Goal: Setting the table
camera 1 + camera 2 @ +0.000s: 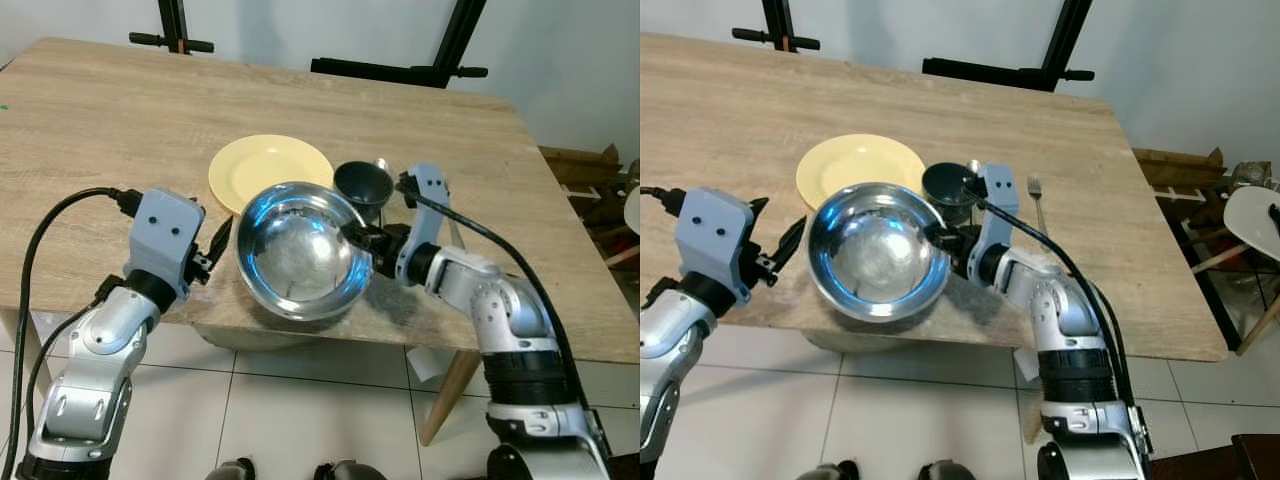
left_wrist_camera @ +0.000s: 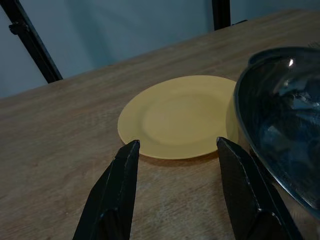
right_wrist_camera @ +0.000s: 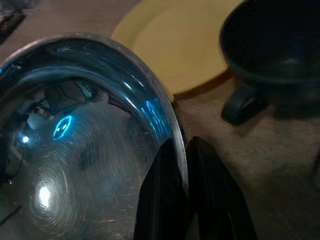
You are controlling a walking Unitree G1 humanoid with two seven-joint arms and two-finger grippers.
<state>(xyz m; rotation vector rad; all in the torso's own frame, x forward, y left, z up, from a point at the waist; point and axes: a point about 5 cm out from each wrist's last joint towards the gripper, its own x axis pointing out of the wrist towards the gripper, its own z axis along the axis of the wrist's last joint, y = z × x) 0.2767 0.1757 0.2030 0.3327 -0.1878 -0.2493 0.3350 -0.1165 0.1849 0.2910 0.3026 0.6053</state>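
Right gripper (image 1: 352,237): fingers pinched on the rim of the steel bowl (image 1: 300,250), one finger inside the wall and one outside, as the right wrist view showed; it held the bowl's right edge.
Steel bowl: tilted, its mouth turned up toward the camera, at the near edge of the table (image 1: 90,140); whether its base touched the wood could not be told.
Left gripper (image 1: 213,247): fingers spread apart and holding nothing – it sat just beside the bowl's left side, low over the table's near edge; contact with the bowl could not be told.
Yellow plate (image 1: 262,168): flat on the table, just behind the bowl; the bowl's far rim overlapped its near edge in the eye views.
Dark cup (image 1: 362,186): upright, handled, behind the bowl's right side and just beside the plate.
Fork (image 1: 1037,200): lay on the table to the right of the bowl, beyond the cup – tines pointed away from the robot.
Black stands (image 1: 400,68): past the table's far edge, well behind the bowl.
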